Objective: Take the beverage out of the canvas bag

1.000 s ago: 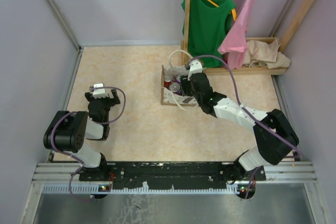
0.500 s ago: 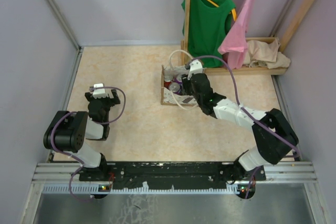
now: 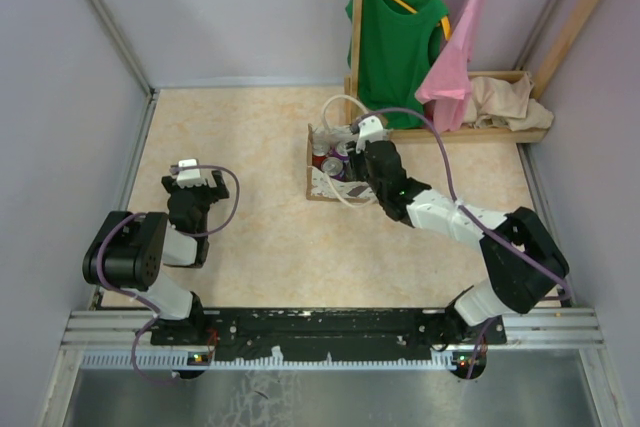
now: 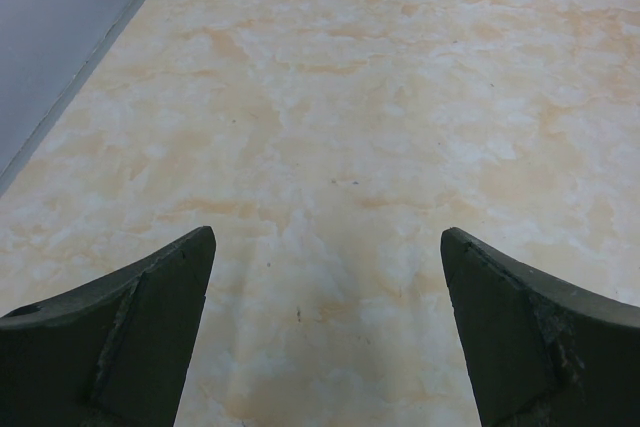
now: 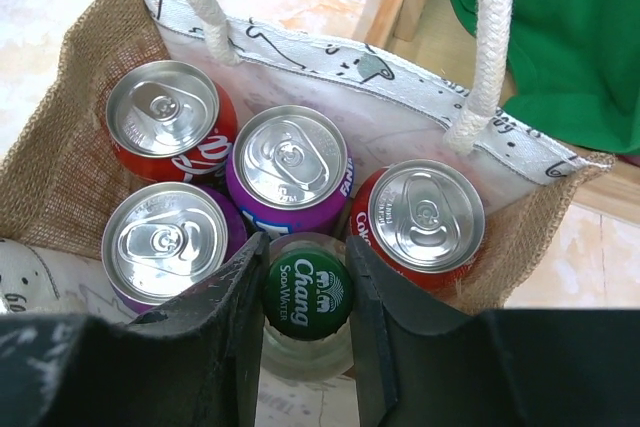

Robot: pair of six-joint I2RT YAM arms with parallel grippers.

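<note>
four cans (image 5: pixel 288 159) and one green-capped bottle (image 5: pixel 306 295) stand in the canvas bag (image 5: pixel 70 157). right claw (image 5: pixel 305 269) narrowed onto the bottle cap, apparently touching both sides: grasp step. next: firm grip, straight lift between the handles (image 5: pixel 490 37). left claw (image 4: pixel 327 247) wide over bare surface (image 4: pixel 400 97).

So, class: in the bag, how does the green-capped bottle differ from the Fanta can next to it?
The bottle has a small green cap; the Fanta can has a wider silver pull-tab top. The bottle's body looks clear; the can is purple. The bottle sits between the right gripper's fingers; the can lies outside them. Both stand upright in the bag.
</note>
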